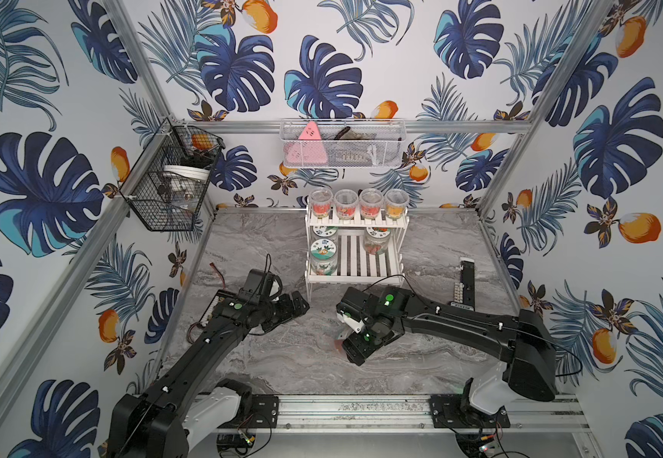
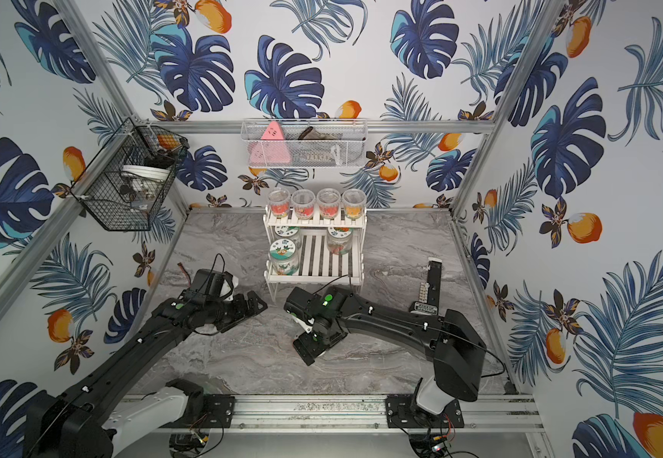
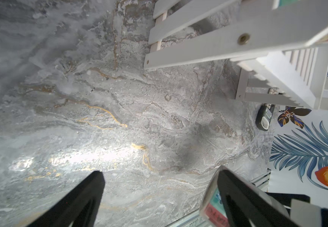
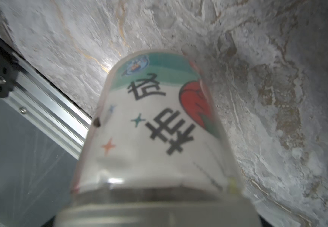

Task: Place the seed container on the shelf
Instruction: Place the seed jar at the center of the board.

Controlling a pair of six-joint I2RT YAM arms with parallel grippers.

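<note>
The seed container is a clear tub with a white label, black characters and a red fruit picture. It fills the right wrist view, held off the marble table. My right gripper is shut on it in front of the shelf, and its fingers are hidden. A sliver of the container shows in a top view. My left gripper is open and empty, a short way left of the container. The white two-tier shelf stands at the back middle.
Several clear cups line the shelf's upper tier, and jars stand on the lower one. A black wire basket and a white mesh basket hang on the walls. A black device lies at the right.
</note>
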